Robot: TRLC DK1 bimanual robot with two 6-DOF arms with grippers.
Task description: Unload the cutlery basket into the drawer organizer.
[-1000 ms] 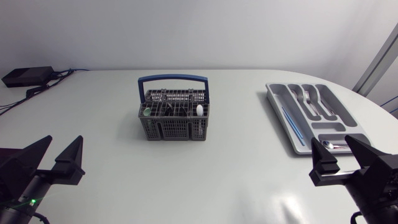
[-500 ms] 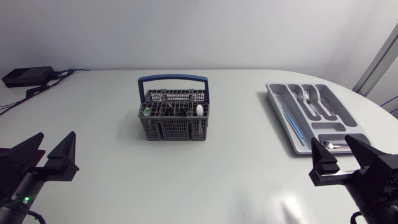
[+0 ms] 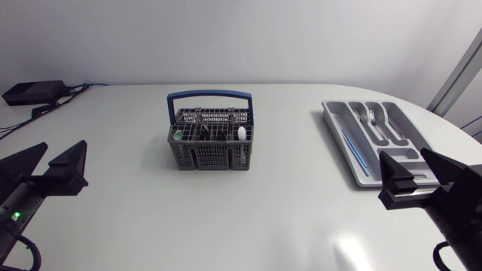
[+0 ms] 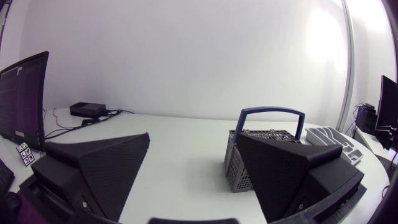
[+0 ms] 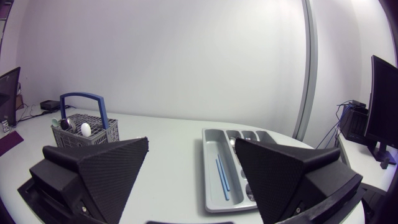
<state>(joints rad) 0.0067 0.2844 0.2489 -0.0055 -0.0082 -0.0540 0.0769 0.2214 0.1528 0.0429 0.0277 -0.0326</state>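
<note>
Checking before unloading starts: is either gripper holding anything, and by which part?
Nothing is held. The left gripper and right gripper are both open and empty.

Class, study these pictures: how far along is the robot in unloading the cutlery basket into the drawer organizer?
Done: some forks and two blue stick-like pieces lie in the drawer organizer. In hand: nothing; the left hand and right hand are both open and empty. Left: the basket holds several pieces, among them a white-tipped one and a green-tipped one.
</note>
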